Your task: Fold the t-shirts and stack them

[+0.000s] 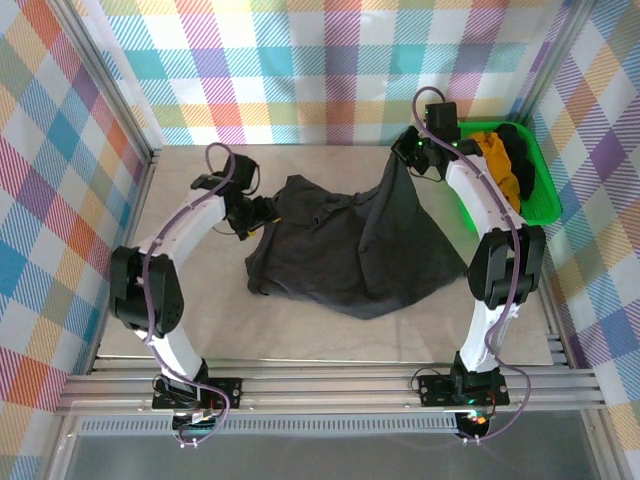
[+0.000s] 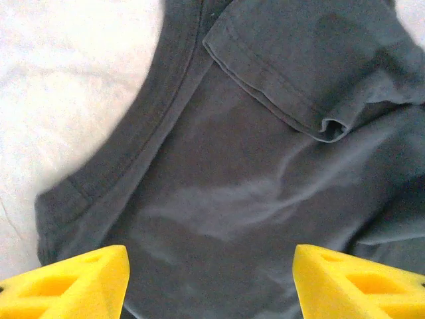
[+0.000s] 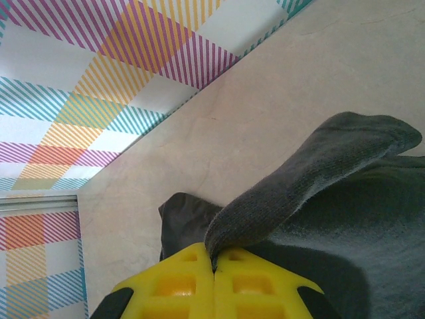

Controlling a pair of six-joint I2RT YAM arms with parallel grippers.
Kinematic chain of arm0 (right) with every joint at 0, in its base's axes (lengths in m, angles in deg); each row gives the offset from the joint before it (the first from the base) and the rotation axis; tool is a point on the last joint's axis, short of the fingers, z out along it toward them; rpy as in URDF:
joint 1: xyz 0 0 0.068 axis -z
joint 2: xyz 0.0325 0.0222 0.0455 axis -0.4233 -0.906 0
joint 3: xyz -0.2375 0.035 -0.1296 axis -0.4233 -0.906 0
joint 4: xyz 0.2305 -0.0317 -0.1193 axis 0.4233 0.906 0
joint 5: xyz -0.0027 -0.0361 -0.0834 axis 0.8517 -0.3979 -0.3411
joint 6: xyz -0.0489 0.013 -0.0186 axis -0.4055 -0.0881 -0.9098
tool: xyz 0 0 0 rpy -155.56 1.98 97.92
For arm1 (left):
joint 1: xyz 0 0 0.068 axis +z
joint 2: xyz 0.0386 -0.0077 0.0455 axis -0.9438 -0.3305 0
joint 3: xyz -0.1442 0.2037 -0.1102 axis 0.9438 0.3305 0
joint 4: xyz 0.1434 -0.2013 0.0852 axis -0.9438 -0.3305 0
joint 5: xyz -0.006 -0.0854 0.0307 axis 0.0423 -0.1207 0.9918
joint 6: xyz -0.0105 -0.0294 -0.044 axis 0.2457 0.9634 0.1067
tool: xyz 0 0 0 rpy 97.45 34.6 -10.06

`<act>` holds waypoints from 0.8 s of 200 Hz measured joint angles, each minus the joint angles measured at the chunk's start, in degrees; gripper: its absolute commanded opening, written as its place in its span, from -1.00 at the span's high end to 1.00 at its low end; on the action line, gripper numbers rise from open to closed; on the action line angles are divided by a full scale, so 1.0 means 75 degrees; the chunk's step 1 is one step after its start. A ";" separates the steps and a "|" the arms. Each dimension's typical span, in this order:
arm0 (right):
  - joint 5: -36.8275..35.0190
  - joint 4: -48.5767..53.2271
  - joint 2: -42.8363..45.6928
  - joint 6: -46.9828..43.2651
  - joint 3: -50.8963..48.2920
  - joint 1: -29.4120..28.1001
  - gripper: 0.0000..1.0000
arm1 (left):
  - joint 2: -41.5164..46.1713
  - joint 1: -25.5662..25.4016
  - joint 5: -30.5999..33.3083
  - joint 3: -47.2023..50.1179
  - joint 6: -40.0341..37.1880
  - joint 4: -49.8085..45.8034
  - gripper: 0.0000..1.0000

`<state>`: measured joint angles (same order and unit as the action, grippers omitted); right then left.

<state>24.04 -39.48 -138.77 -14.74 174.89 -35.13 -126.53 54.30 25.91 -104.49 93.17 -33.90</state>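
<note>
A charcoal t-shirt (image 1: 350, 250) lies rumpled in the middle of the table, and one corner of it is pulled up toward the back right. My right gripper (image 1: 408, 158) is shut on that raised corner; in the right wrist view a fold of the charcoal t-shirt (image 3: 319, 166) sticks out from between the closed yellow fingers of the right gripper (image 3: 214, 256). My left gripper (image 1: 258, 215) hovers over the shirt's left edge. In the left wrist view the left gripper (image 2: 211, 266) is open, with a hemmed sleeve and edge of the charcoal t-shirt (image 2: 252, 153) below it and nothing between the fingers.
A bright green basket (image 1: 545, 190) stands at the back right, holding a mustard-yellow t-shirt (image 1: 492, 150) and a black one (image 1: 520, 155). Plaid walls and metal posts enclose the table (image 1: 200, 330) on three sides.
</note>
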 measured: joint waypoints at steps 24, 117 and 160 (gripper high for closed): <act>-0.0058 0.0055 0.0131 -0.0023 -0.0090 0.0009 1.00 | -0.1580 -0.0096 0.0778 -0.1620 -0.0714 -0.0283 -0.29; -0.0111 0.0224 0.0504 -0.0364 -0.0335 0.0102 1.00 | -0.4430 -0.0455 0.1142 -0.3896 -0.1253 -0.0289 -0.25; -0.0099 0.0216 0.0592 -0.0367 -0.0475 0.0102 1.00 | -0.4744 -0.0498 0.1679 -0.4232 -0.1087 -0.0516 0.89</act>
<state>23.30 -37.86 -134.33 -17.49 171.33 -34.37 -162.12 50.56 38.49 -136.22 85.01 -37.76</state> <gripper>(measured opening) 0.044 0.222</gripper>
